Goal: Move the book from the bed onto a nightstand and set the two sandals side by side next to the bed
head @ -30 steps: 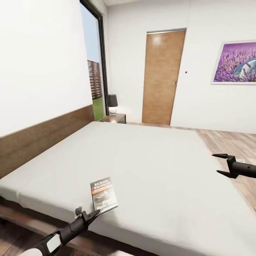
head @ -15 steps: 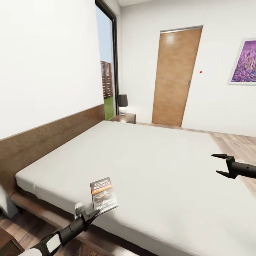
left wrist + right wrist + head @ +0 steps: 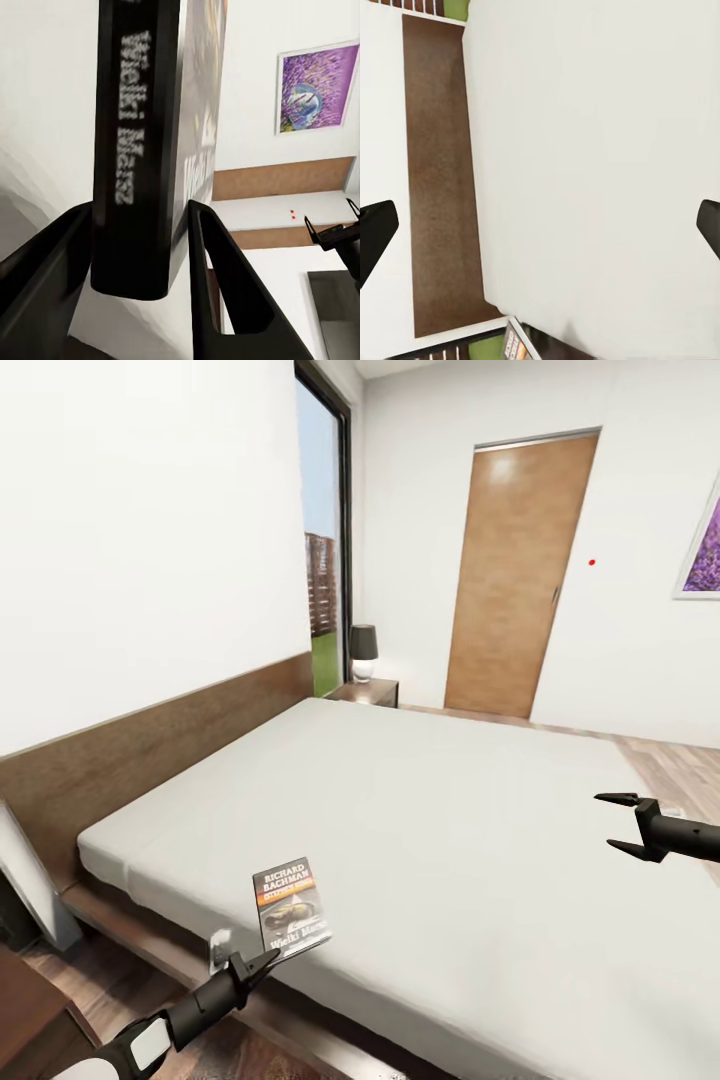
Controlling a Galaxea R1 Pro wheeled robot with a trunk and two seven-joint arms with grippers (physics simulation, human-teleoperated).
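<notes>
The book point(image 3: 292, 908) stands upright over the near edge of the bed point(image 3: 430, 810), its lower edge pinched between the fingers of my left gripper point(image 3: 243, 963). My right gripper point(image 3: 622, 825) hangs spread and empty above the mattress. My worry: I'm gripping only a thin edge, so a quick swing toward the far nightstand point(image 3: 368, 691) could twist the book loose

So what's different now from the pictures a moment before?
Mostly the robot's view turned: door, window, lamp and far nightstand all slide rightward in the picture, and the purple painting is nearly cut off. That is the camera moving, not the room. The left gripper still holds the book upright, and the right gripper stays open over the bed.
</notes>
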